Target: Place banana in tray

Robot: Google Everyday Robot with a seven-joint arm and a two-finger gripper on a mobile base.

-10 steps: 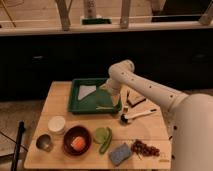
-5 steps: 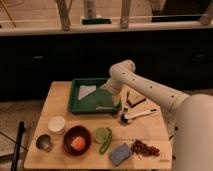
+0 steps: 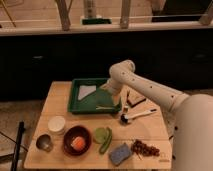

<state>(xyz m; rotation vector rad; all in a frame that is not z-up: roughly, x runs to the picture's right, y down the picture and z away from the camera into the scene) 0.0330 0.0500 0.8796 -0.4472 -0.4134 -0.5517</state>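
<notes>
The dark green tray sits at the back middle of the wooden table. The banana, slim and pale yellow, lies flat inside the tray near its front right corner. My gripper hangs at the end of the white arm over the right part of the tray, just behind and above the banana. A white sheet lies in the tray's back left part.
In front of the tray stand a white cup, a metal cup, a reddish-brown bowl, a green curved vegetable, a blue sponge and grapes. A white-handled utensil and a dark packet lie to the right.
</notes>
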